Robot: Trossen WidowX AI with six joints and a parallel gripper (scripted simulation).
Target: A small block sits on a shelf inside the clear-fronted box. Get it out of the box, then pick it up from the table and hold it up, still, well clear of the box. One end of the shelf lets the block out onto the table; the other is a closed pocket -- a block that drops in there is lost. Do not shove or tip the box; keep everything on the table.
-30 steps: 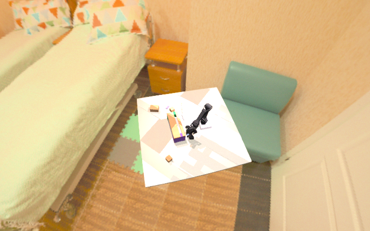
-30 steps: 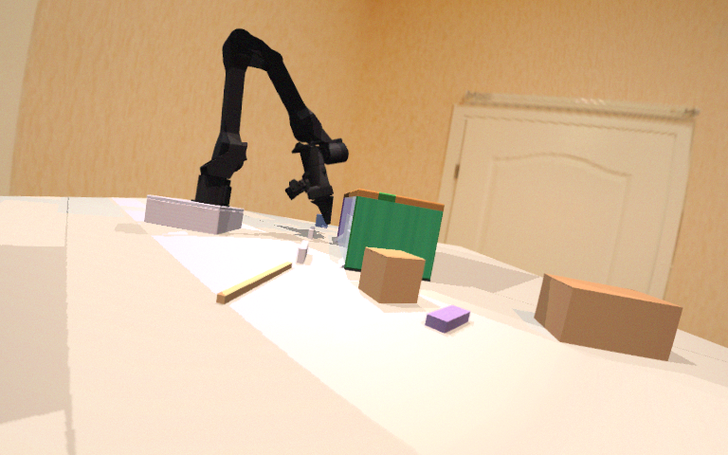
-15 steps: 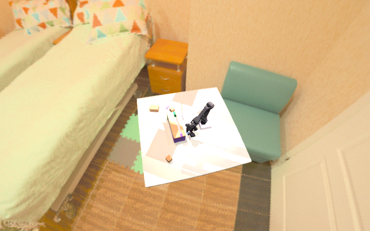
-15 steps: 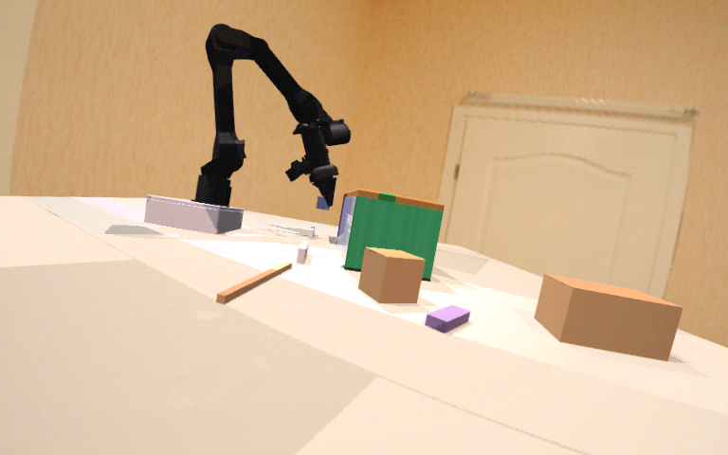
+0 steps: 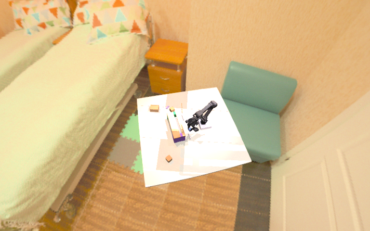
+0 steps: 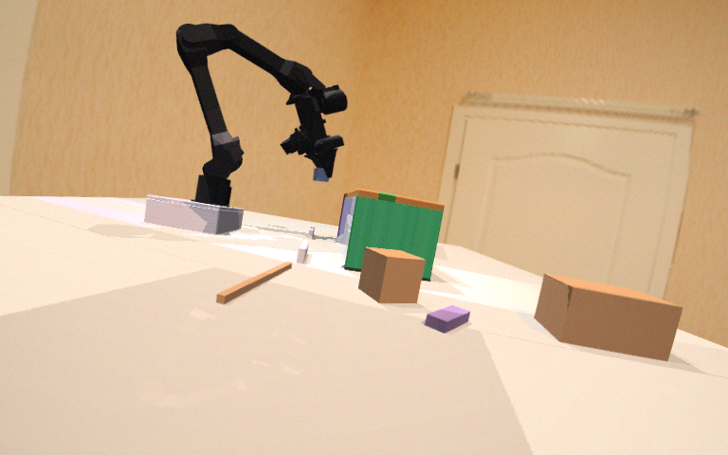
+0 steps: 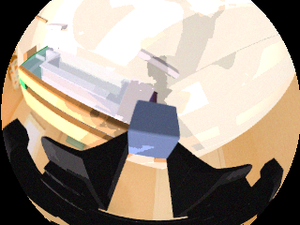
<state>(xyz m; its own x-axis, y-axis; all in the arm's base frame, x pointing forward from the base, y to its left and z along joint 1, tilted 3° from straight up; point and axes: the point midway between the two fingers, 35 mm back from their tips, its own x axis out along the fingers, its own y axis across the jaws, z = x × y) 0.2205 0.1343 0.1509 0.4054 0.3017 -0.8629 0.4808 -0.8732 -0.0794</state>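
Observation:
The small blue block (image 5: 189, 129) (image 6: 319, 174) (image 7: 154, 127) is off the table, between the fingertips. My gripper (image 6: 324, 173) (image 7: 149, 138) is shut on it, pointing down. The clear-fronted box (image 5: 178, 134) (image 6: 396, 233) (image 7: 42, 105) stands upright, with a green end, a purple end and an orange top. In the exterior view the block hangs higher than the box top, on the robot's side of it. The wrist view shows the block in front of the box's purple end, which it partly hides. The exact gap between block and box is hard to tell.
A wooden stick (image 5: 181, 107) (image 6: 254, 282), a brown cube (image 5: 172, 109) (image 6: 393, 276), a purple piece (image 5: 167, 107) (image 6: 446, 318) and a larger brown block (image 5: 154, 108) (image 6: 610, 318) lie beyond the green end. Another brown cube (image 5: 168, 158) lies past the purple end. A pale bar (image 6: 302, 251) lies before the box.

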